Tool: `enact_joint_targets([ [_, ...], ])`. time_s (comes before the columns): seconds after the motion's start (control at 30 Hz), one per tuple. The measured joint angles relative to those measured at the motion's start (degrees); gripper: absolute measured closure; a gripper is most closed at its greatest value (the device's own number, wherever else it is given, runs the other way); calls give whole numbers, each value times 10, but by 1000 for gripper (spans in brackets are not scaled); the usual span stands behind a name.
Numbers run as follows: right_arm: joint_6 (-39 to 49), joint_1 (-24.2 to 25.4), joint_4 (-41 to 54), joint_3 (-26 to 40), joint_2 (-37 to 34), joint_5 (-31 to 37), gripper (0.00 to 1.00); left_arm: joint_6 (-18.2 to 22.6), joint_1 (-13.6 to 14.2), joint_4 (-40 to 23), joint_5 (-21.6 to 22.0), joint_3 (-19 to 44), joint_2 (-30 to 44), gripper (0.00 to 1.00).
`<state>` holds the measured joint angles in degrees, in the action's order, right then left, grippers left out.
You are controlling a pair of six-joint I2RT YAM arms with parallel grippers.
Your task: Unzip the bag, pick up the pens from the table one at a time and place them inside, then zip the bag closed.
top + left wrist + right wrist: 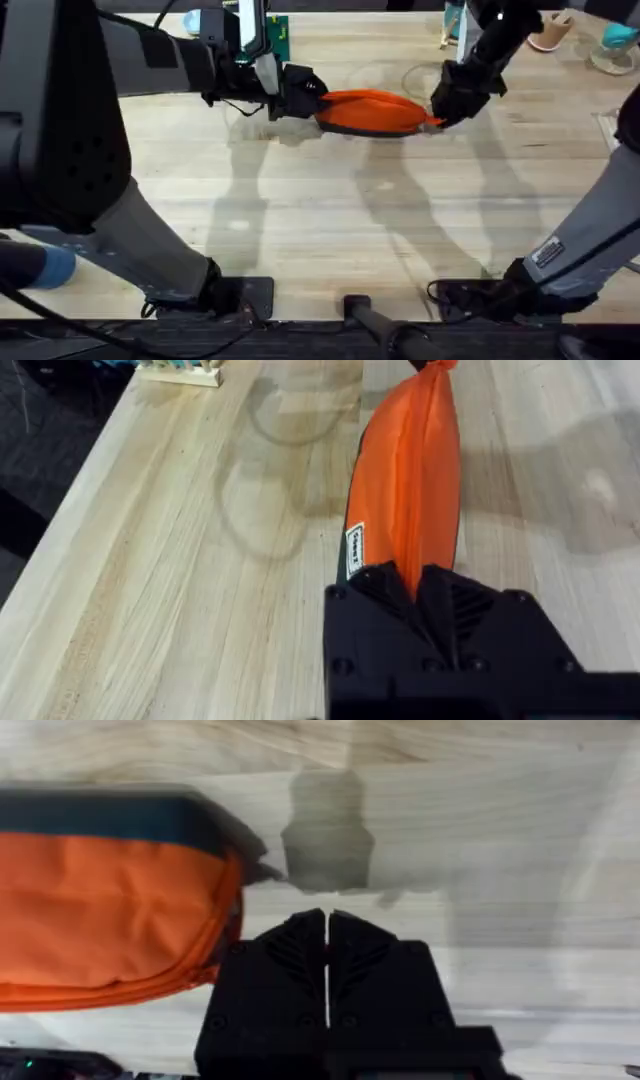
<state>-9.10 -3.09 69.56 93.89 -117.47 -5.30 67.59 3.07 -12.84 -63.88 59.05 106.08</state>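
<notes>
Orange fabric pencil pouch (372, 112) lies lengthwise between the arms, left gripper (303, 95) pinching one end, right gripper (447, 108) pressed together at the other end.

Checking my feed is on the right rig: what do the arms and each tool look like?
Both arms are black at the upper links, with light grey lower links rising from black bases. The left tool and right tool have black fingers with ribbed faces. A white label sits on the right arm's grey link. Black cables run by the bases.

left tool (312, 100): clamped, reaching inward | right tool (440, 113): fingers pressed together, reaching across
</notes>
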Motion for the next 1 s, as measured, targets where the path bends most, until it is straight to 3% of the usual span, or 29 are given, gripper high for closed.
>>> enact_joint_targets([
  [0.77,-33,5,-32,-21,0,24,968,0,0,0,0,0,0,957],
  [1.0,-51,6,-60,-70,4,22,968,0,0,0,1,0,0,957],
])
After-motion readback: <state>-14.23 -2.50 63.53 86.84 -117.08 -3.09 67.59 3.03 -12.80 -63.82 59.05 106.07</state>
